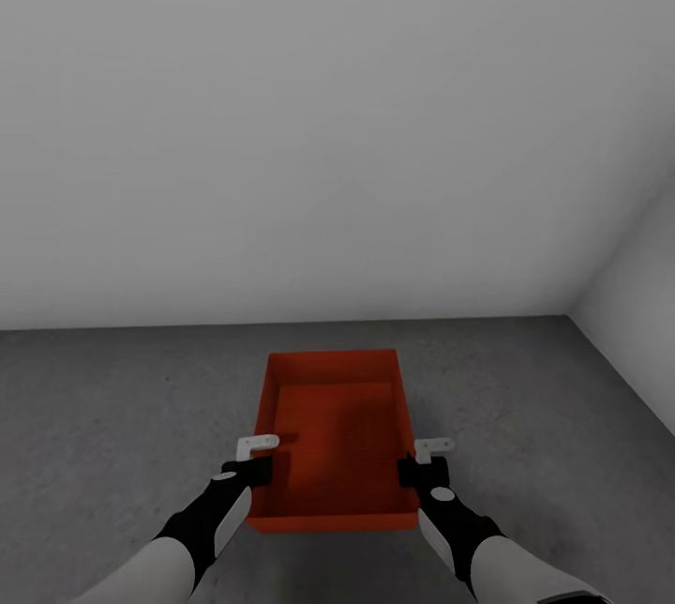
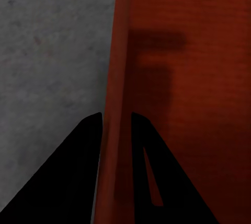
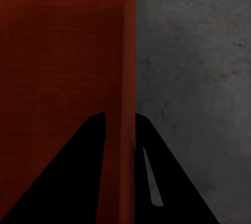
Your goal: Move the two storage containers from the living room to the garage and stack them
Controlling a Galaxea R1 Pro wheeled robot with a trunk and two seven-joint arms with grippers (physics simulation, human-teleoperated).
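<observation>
Squarely between claws: storage container [image 1: 337,435].

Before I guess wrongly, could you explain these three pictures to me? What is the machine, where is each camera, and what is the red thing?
This is a simulated two-armed robot. The head camera looks down over both arms at a grey concrete floor by pale walls. The red thing is an open bin. The left gripper and right gripper each pinch one side wall. The other two pictures come from cameras on the wrists: the black wedges are fingers, with the bin's wall between them. I cannot tell whether the bin rests on the floor or hangs just above it.
</observation>
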